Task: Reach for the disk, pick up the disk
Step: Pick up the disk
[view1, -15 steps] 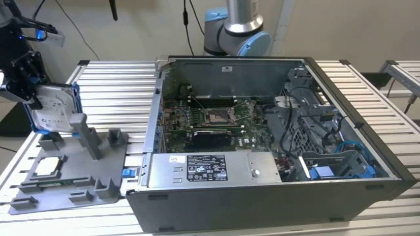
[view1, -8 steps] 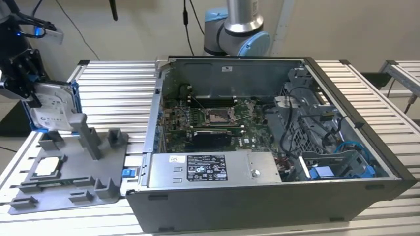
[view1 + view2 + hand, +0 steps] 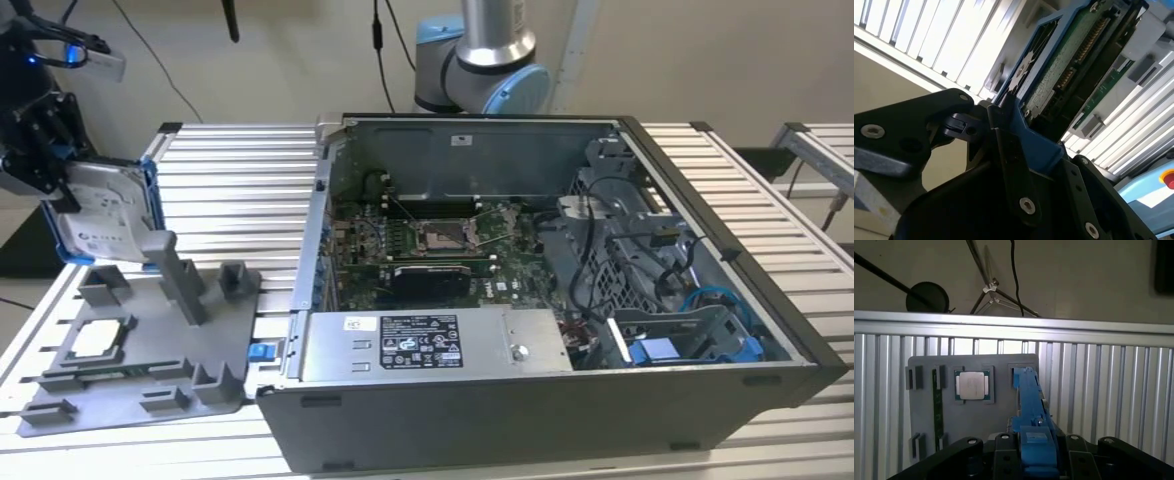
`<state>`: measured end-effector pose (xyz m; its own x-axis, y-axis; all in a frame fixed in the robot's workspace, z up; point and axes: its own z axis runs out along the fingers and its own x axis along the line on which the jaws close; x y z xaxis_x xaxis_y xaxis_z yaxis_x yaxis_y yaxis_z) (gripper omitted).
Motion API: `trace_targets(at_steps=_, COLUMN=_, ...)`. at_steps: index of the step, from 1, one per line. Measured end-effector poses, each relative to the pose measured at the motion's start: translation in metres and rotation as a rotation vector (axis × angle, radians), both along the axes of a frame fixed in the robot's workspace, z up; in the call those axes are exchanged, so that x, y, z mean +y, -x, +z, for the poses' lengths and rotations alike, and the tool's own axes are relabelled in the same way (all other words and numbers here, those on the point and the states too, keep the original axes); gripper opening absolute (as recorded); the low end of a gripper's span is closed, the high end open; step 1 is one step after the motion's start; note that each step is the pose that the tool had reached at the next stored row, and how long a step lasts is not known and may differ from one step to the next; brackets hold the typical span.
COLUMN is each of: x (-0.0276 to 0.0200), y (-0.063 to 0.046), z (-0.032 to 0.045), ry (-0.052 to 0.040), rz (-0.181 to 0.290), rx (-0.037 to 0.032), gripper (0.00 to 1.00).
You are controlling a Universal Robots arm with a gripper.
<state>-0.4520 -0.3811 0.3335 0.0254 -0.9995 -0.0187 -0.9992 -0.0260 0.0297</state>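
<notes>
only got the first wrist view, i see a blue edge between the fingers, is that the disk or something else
Observer: It's the disk. The exterior view shows its silver labelled face inside the blue bracket, held on edge by the gripper.
Operator: grip on the metal or the bracket
Observer: In the second wrist view the fingers clamp the bracket's end, and the disk's green circuit board shows beyond them.
Operator: where's the pc case
Observer: The open computer case stands to the exterior view's right of the grey tray. The disk is on the tray's side, outside the case.
</notes>
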Motion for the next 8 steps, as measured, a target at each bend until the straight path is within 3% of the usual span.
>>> trace_targets(at_steps=8, x=0.0000, y=0.0000, z=0.0071, ry=0.0000, rz=0.000, rx=-0.0001, gripper=0.00)
